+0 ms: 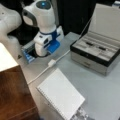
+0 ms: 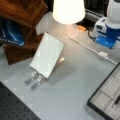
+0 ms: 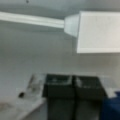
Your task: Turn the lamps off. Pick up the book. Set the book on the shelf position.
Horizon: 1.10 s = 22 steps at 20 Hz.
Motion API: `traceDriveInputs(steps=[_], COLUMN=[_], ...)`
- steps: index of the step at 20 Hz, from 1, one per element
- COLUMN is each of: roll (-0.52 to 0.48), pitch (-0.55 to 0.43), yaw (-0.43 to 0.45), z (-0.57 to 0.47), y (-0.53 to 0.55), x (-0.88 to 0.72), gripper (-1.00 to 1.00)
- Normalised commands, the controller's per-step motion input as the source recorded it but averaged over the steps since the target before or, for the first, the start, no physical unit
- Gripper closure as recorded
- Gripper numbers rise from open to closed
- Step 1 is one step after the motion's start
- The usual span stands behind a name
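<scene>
The white dotted book (image 1: 61, 96) (image 2: 47, 55) rests tilted on narrow silver strips (image 2: 33, 80), apart from the gripper. Beside it stands the dark reddish-brown wooden block (image 1: 15, 95) (image 2: 22, 10), with its flat top bare in a front view. The lamp (image 2: 68, 10) glows with its shade lit. Its white cable carries an inline switch (image 1: 51, 62) (image 2: 102, 54) (image 3: 97, 32). My gripper (image 1: 42, 53) (image 2: 106, 41) (image 3: 74, 82) hangs low over the table just behind that switch. Its dark fingers (image 3: 60, 87) are shut together on nothing.
A grey compartmented case (image 1: 100, 50) (image 2: 107, 100) with its lid up stands on the same side of the cable as the book. A white lamp shade (image 1: 6, 58) rises at a front view's left, above the block. A blue-printed item (image 2: 11, 33) sits under the block's overhang.
</scene>
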Motion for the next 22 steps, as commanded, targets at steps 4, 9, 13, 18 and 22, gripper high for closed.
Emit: traceDriveInputs(steps=[4, 9, 13, 18, 22], roll=[0.011, -0.064, -0.109, -0.11, -0.126], pitch=[-0.264, -0.205, -0.177, -0.215, -0.269], yaw=[0.095, 0.057, 0.011, -0.013, -0.019], z=[-0.43, -0.37, -0.3, -0.27, -0.27], y=[-0.31, -0.2, -0.07, -0.01, -0.02], x=[-0.25, -0.38, -0.48, -0.47, -0.44], gripper=[1.0, 1.0, 1.0, 1.0, 1.0])
